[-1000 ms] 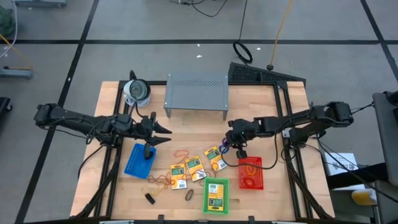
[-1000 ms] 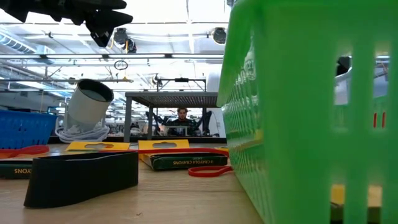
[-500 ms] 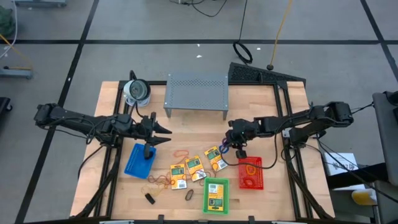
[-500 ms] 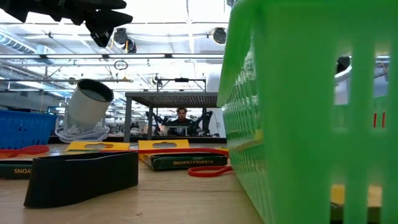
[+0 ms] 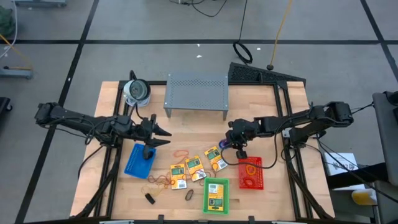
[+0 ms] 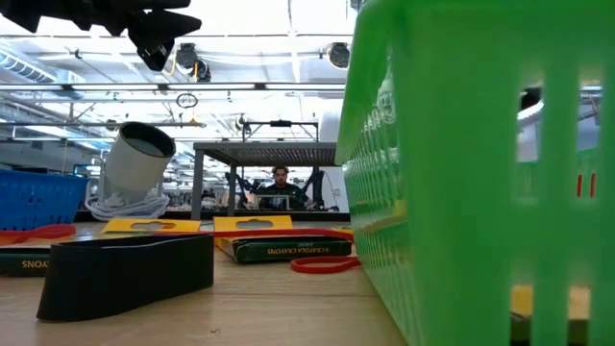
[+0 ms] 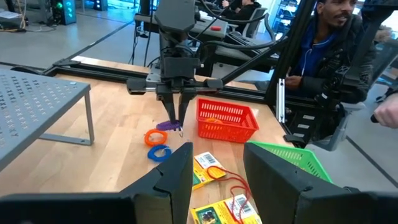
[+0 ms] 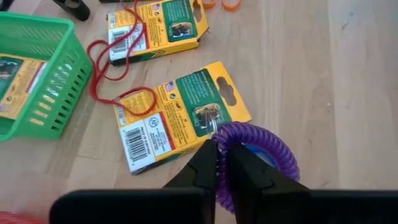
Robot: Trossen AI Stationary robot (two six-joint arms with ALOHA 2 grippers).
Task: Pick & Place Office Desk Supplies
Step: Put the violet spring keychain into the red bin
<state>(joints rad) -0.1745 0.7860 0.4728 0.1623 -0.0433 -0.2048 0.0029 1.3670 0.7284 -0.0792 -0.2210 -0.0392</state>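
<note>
Purple coil band (image 8: 260, 149) | pinched in right gripper (image 8: 222, 163) (jaws closed) | beside crayon box (image 8: 177, 118)

purple coil (image 8: 258, 155), green basket (image 8: 31, 81) – red basket (image 7: 227, 119)

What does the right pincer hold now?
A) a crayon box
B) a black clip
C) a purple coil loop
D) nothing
C: the right pincer is shut on the purple coil, just above the table beside a crayon box.
</note>
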